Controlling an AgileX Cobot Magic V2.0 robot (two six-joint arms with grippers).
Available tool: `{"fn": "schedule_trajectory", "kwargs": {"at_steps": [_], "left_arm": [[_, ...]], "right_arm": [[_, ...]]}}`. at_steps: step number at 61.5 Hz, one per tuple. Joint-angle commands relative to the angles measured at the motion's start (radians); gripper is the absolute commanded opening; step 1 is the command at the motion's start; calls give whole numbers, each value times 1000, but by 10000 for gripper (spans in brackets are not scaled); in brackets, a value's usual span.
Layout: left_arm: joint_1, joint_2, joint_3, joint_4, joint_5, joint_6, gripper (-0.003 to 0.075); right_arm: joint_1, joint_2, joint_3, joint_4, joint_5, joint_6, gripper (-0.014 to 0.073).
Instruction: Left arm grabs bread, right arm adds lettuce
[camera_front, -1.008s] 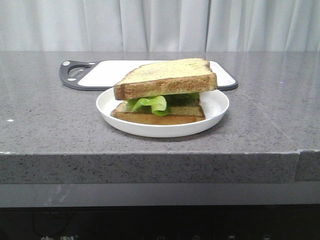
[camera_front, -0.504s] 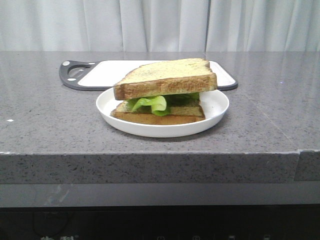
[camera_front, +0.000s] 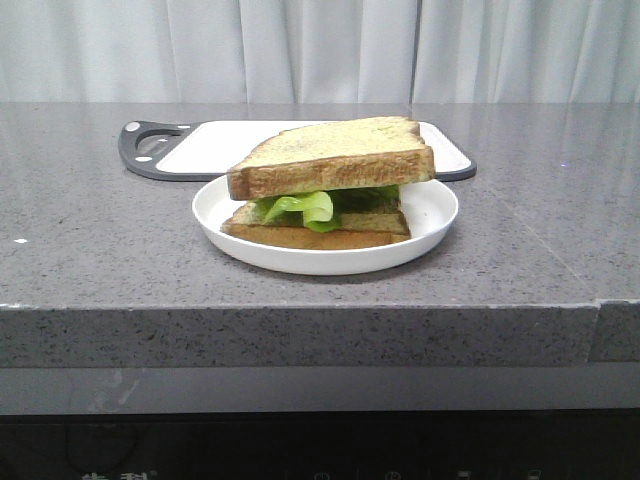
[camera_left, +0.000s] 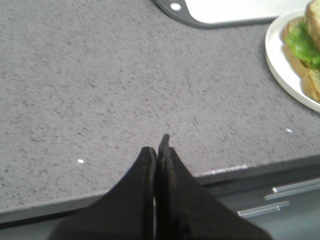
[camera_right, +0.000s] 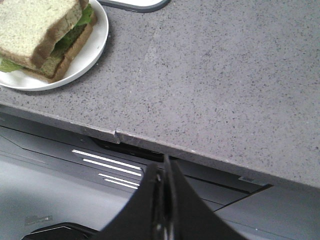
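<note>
A thick bread slice (camera_front: 335, 152) lies tilted on top of a stack on the white plate (camera_front: 435, 215). Green lettuce (camera_front: 300, 208) sticks out under it, above a thinner bottom slice (camera_front: 310, 236). The stack also shows in the right wrist view (camera_right: 35, 27) and partly in the left wrist view (camera_left: 302, 45). My left gripper (camera_left: 159, 152) is shut and empty over the counter near its front edge, away from the plate. My right gripper (camera_right: 162, 175) is shut and empty, off the counter's front edge. Neither gripper shows in the front view.
A white cutting board with a dark grey rim and handle (camera_front: 150, 150) lies behind the plate, its corner also in the left wrist view (camera_left: 190, 12). The grey stone counter (camera_front: 100, 240) has a front edge with a dark panel below (camera_right: 60, 165).
</note>
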Motion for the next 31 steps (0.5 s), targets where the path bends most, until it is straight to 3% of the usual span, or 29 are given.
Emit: {"fn": "schedule_trajectory", "kwargs": {"at_steps": [1,14,31], "left_arm": [[61,-71,44,-4,-163,-11,-20],[193,-298,295,-134,-443,-11,-20],[219,-487,519,-153,-636,-11,-20]], "right_arm": [[-1,3,-24,-5,-54,1,-118],[-1,3,-24,-5,-54,1,-118],[-1,3,-24,-5,-54,1,-118]]}}
